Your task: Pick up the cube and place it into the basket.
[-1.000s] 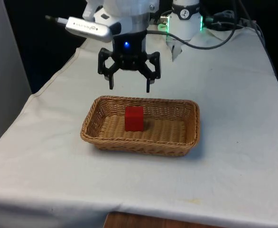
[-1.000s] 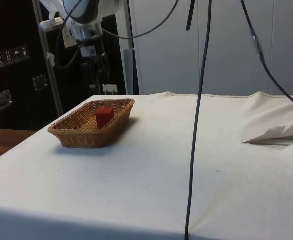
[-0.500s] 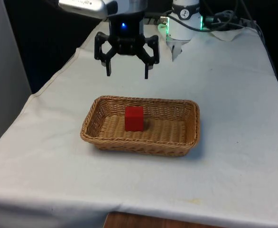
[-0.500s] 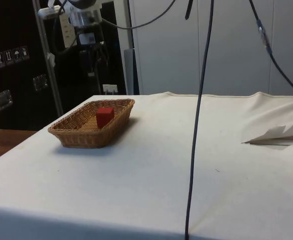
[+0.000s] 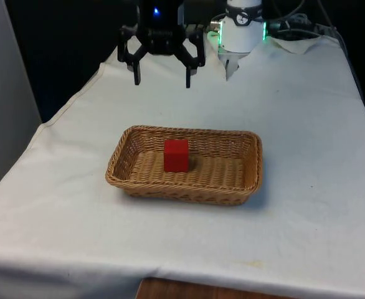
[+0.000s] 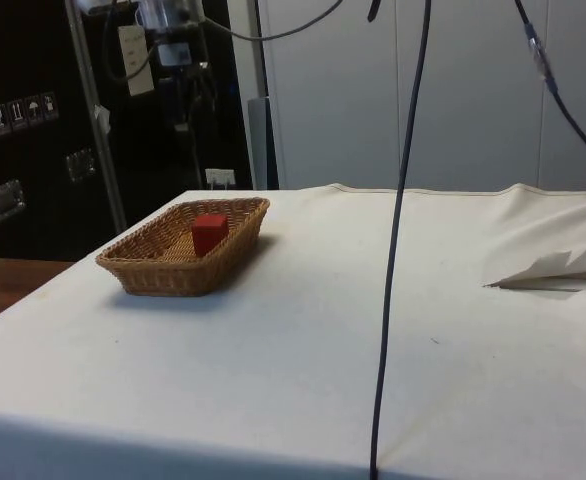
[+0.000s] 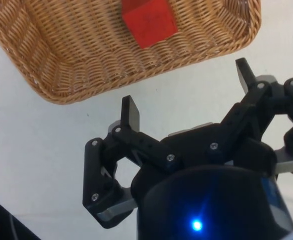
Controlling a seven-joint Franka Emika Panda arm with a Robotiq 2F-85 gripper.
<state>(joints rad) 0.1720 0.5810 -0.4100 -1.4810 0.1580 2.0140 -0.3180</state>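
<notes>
White tablecloth (image 5: 307, 124), hanging black cable (image 6: 393, 250), dark cabinets (image 6: 33, 130) behind.

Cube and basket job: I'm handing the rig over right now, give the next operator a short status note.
Gripper: open, holding nothing, high above the basket.
Cube: red, sitting inside the wicker basket, toward the front view's left half, on the basket floor.
Done: cube is picked and placed in the basket, released.
Left: nothing on the cube itself; probably just park the arm.
</notes>
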